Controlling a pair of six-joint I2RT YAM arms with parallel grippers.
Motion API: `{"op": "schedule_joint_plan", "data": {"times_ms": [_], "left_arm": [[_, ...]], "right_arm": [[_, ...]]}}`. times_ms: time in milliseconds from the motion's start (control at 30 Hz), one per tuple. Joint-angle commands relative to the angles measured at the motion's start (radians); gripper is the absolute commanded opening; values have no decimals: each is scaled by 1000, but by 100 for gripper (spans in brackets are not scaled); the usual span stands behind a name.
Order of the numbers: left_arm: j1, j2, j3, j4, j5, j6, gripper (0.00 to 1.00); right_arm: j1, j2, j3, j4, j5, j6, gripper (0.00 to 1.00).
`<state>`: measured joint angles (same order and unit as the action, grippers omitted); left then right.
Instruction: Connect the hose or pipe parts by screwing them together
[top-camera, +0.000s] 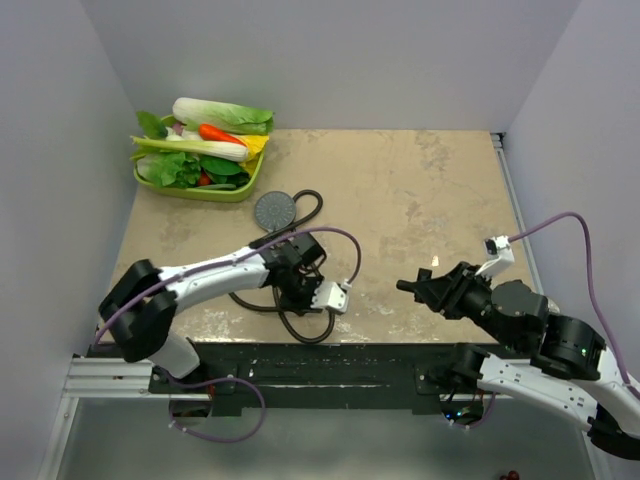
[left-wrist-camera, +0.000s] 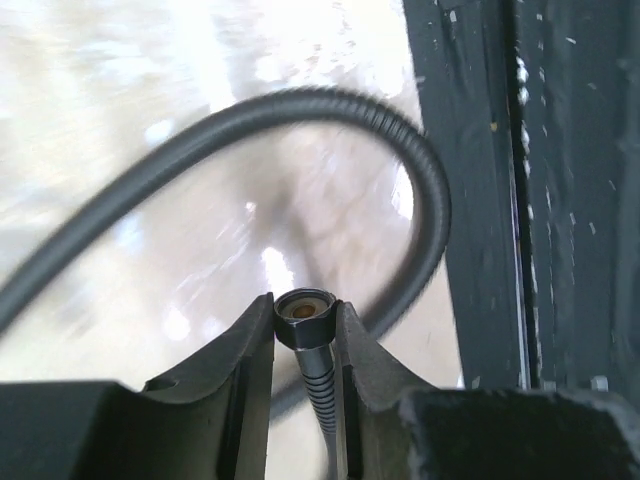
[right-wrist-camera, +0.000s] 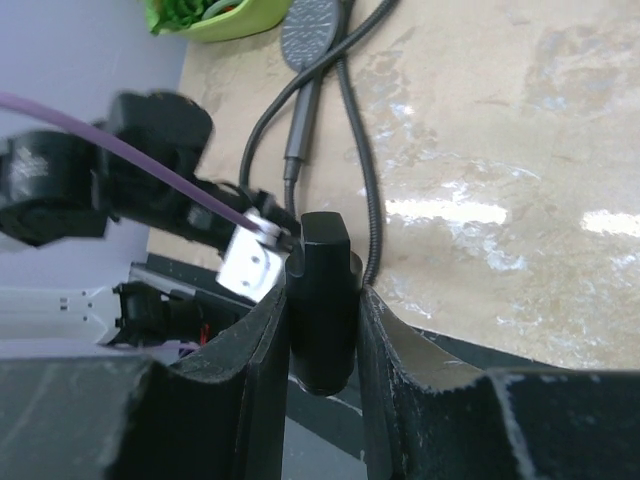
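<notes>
Threading not yet begun: hose nut (left-wrist-camera: 303, 318) nipped in narrowly set left gripper (left-wrist-camera: 302, 305) jaws by the bench (top-camera: 420, 190) front edge, open mouth facing up toward the wrist camera, long axis running back between them. Shower head (top-camera: 275, 210) loose on bench, face up, handle toward near edge. Right gripper (right-wrist-camera: 322, 292) jaws closed on small black piece (right-wrist-camera: 322, 245), kind unclear.

A lab test cell: white partition walls (top-camera: 330, 60) enclose the beige tabletop (top-camera: 420, 190).
</notes>
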<state>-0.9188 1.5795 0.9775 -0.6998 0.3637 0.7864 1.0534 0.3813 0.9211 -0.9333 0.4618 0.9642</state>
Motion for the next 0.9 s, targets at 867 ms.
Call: {"op": "schedule_joint_plan", "data": {"times_ms": [867], "left_arm": [[153, -454, 259, -74, 567, -31, 0]], "right_arm": [[82, 490, 346, 423, -459, -774, 0]]}}
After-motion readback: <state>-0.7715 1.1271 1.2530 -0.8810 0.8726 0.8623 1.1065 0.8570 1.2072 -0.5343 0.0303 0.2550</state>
